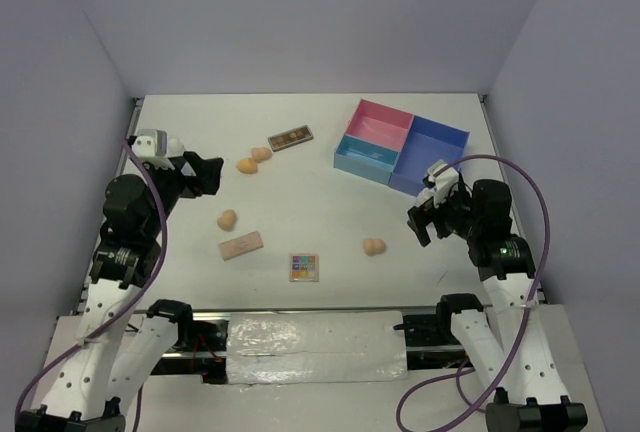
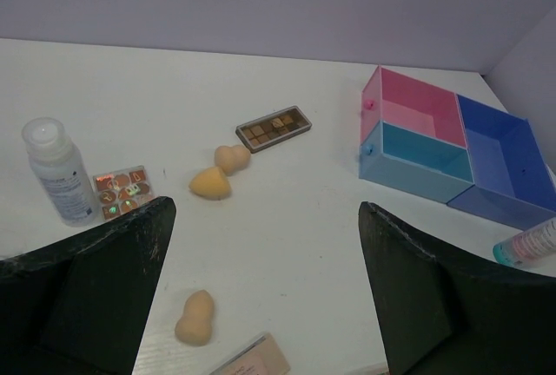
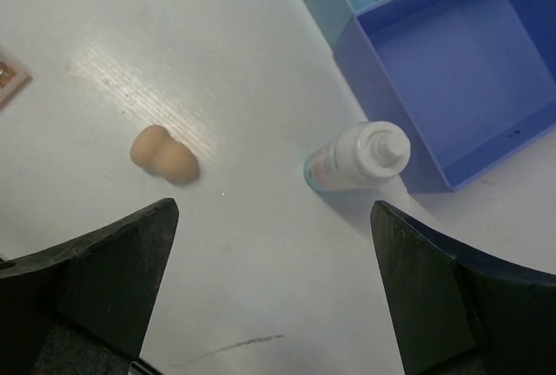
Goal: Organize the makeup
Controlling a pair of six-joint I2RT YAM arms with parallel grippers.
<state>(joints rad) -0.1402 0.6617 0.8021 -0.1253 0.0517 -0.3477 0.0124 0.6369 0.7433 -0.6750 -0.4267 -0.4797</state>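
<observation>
Peach sponges lie on the white table: a touching pair (image 1: 254, 159), one (image 1: 227, 219) beside the pink palette (image 1: 241, 244), and one (image 1: 374, 246) to the right. The brown palette (image 1: 290, 137) lies behind the pair. The square multicolour palette (image 1: 304, 267) is near the front. In the left wrist view a white bottle (image 2: 56, 171) stands by a small palette with orange pans (image 2: 122, 191). Another white bottle (image 3: 356, 158) stands in front of the blue compartment. My left gripper (image 1: 208, 174) (image 2: 265, 214) and right gripper (image 1: 418, 220) (image 3: 274, 210) are open, empty and above the table.
The pink-and-blue compartment tray (image 1: 362, 157) stands at the back right, its compartments holding nothing I can see. It also shows in the left wrist view (image 2: 408, 175) and the right wrist view (image 3: 382, 97). Walls close the table on three sides.
</observation>
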